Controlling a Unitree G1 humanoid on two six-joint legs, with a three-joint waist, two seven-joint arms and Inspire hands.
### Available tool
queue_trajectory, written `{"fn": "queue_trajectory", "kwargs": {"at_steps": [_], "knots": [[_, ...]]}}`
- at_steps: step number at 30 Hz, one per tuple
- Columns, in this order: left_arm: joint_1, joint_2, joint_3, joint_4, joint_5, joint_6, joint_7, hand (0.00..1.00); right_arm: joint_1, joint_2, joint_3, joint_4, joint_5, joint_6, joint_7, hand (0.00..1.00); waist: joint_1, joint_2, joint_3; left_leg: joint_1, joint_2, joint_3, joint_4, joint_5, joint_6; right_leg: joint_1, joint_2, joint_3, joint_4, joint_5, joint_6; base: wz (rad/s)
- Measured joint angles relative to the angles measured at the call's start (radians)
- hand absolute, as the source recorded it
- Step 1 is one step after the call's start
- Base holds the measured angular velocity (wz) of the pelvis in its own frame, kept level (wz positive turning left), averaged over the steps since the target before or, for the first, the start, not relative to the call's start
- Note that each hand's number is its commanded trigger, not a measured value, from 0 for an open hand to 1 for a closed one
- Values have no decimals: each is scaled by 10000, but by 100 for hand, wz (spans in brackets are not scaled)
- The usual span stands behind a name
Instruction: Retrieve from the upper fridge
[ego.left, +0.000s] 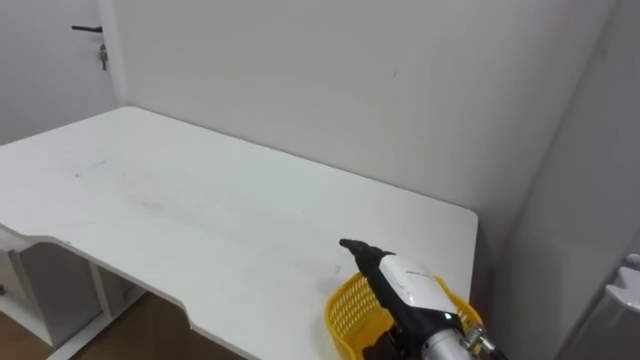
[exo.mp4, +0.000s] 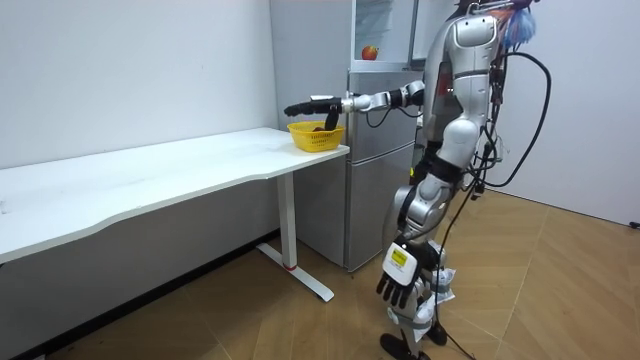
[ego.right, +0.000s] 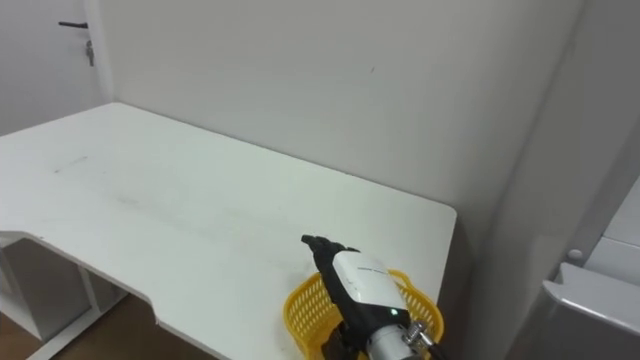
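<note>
A yellow mesh basket stands at the right end of the white table, near its front corner. My right hand reaches out flat above the basket, open, fingers pointing away from me and holding nothing. In the room view the same hand hovers just over the basket, which has something red inside. A red apple sits on a shelf in the open upper fridge compartment. My left hand hangs open beside my leg.
I stand in front of the grey fridge, which is next to the table's end; its edge shows at the right. A white wall runs behind the table. The long tabletop stretches away to the room view's left.
</note>
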Motion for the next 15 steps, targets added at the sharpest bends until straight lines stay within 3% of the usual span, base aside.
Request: {"fn": "queue_trajectory", "kwargs": {"at_steps": [8,10,15], "knots": [[103,-21,-26,54,-24,-74,337,0,1,-18,-66,-1417,653,-136,-176,0,-505,86,40,168,8,78,-33,4,5,129,-1,49,-2,-1,2,-3],[117,-67,-25,52,-51,-83,363,0,36,-24,-226,-2334,784,-484,-479,0,-628,142,59,214,39,277,-48,3,7,93,13,247,-1,1,-1,-19],[247,-193,-23,55,-49,-283,555,0,599,35,-756,-3707,835,-968,-1121,0,-1085,438,-63,346,39,434,-72,-2,25,149,6,431,24,19,22,-11]]}}
